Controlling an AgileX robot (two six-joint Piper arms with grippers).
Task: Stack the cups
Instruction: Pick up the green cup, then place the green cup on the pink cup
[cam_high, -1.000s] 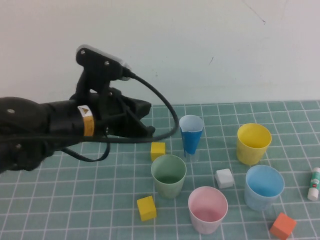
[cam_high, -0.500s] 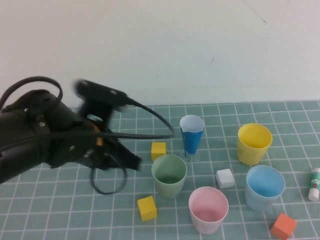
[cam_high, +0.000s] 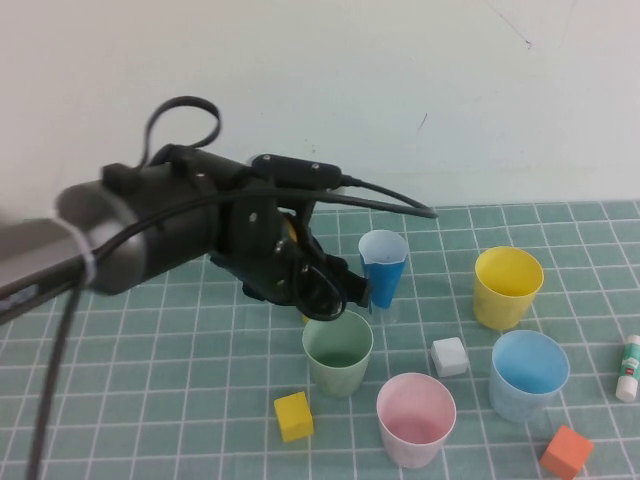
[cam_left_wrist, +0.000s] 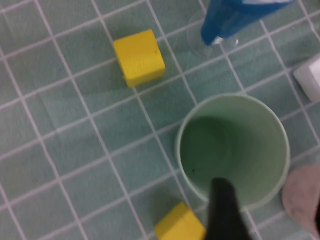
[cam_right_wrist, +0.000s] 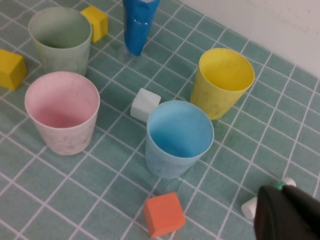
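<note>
Left arm (cam_high: 170, 235) stretched low across the table (cam_high: 150, 400), left end effector (cam_high: 335, 290) spread open right over the green cup (cam_high: 338, 351). Pink cup (cam_high: 415, 419), blue cup (cam_high: 529, 374), yellow cup (cam_high: 507, 286) standing apart nearby. Right end effector (cam_right_wrist: 290, 217) clenched, off beside the blue one.

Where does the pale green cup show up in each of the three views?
High view: green cup at lower centre, just below the left gripper.
Left wrist view: green cup right of centre, seen from above.
Right wrist view: green cup in the top left corner.
Shared landmark: the blue cone cup beside it.
</note>
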